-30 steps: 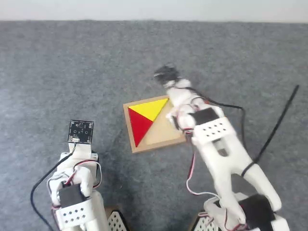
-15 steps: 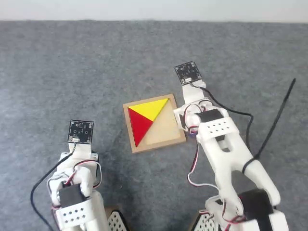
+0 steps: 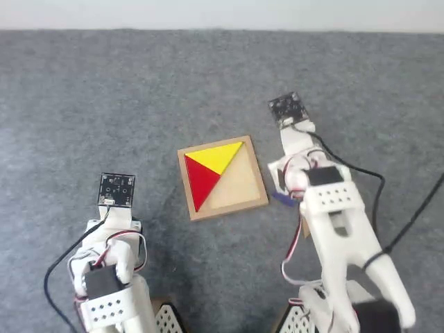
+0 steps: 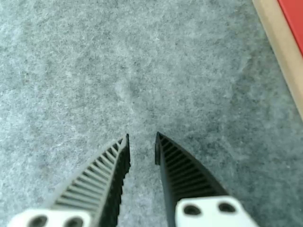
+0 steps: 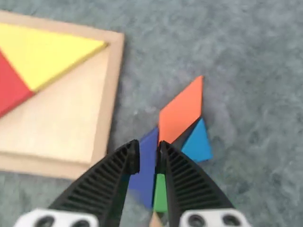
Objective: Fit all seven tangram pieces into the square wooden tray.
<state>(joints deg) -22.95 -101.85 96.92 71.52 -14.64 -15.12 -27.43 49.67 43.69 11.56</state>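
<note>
Left arm: it is kept parked on the grey mat point(image 3: 104, 90) well apart from the tray, unmoved over the last second; the left gripper point(image 4: 142, 142) is held with its jaws barely parted and nothing between them.
Tray: the square wooden tray point(image 3: 239, 186) is left as it was, with the yellow triangle point(image 3: 216, 157) and the red triangle point(image 3: 201, 182) seated edge to edge and the rest of its floor bare.
Right arm: it is swung off the tray's right edge, where it was a second ago, and is now placed just beside the tray.
Right gripper: the right gripper point(image 5: 148, 149) is poised over the loose pieces with only a narrow gap between its jaws; nothing is seen gripped.
Meaning: a third piece is judged to be sought; five are still to be fitted.
Loose pieces: the orange parallelogram point(image 5: 182, 111), dark blue piece point(image 5: 144, 177), light blue triangle point(image 5: 196, 143) and green piece point(image 5: 160, 197) are bunched together, touching.
In the way: a clean grip is likely to be hampered by the crowding, and the tray's rim is near.
</note>
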